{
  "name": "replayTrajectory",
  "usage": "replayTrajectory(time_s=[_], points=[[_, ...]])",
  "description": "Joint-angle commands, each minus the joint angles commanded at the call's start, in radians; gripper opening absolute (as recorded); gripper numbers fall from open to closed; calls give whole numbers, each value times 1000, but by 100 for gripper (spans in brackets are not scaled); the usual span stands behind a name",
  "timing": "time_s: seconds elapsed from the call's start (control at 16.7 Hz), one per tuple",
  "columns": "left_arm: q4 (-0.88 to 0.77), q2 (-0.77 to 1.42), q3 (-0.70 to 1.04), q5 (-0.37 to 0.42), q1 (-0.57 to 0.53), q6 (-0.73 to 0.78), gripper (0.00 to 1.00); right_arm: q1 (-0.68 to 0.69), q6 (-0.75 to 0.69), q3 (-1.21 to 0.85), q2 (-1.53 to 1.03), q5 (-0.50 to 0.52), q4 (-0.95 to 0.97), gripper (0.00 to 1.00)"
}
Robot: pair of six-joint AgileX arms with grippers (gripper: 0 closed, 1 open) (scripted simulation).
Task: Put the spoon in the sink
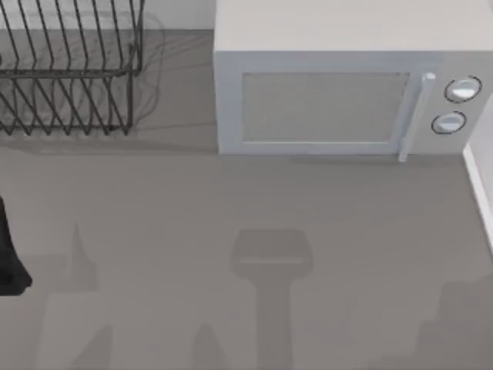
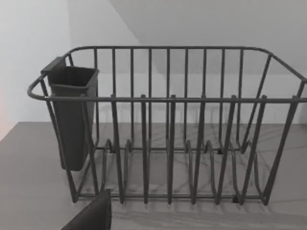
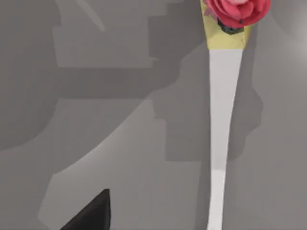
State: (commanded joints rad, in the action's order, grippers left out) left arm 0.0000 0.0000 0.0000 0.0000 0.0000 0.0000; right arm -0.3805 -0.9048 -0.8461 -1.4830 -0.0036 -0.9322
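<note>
Grey surface (image 1: 231, 200) runs across the top view, with a white microwave (image 1: 347, 92) standing at its far edge as the landmark. Left of the microwave, also at the far edge, sits a dark wire dish rack (image 1: 69, 69). In front of the microwave the surface carries several soft shadows. A black part of the left arm (image 1: 9, 262) juts in at the view's left edge, well in front of the rack and far left of the microwave.

In the left wrist view the dish rack (image 2: 182, 129) faces the camera, upright on the surface, with a dark utensil cup (image 2: 72, 115) hung inside one end of it. One dark fingertip of the left claw (image 2: 93, 215) shows near the rack's base; how far that claw is open cannot be told.

In the right wrist view the spoon (image 3: 223, 110) lies flat on the grey surface, its long pale handle leading to a yellowish end topped with a pink rose-like ornament (image 3: 237, 10). One dark fingertip of the right claw (image 3: 91, 213) hovers beside the handle, apart from it, holding nothing visible; its opening cannot be told.
</note>
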Motion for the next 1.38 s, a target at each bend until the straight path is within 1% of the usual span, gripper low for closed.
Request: replayTrajectory(time_s=[0.36,0.48,0.72,1.38], points=[[0,0,0,0,0,0,100,1,3,154,-141,0,303,100],[0,0,0,0,0,0,100,1,3,177,-163,0,344,100],[0,0,0,0,0,0,100,1,4,180,-166,0,349,100],[0,0,0,0,0,0,100,1,4,180,-166,0,349,17]])
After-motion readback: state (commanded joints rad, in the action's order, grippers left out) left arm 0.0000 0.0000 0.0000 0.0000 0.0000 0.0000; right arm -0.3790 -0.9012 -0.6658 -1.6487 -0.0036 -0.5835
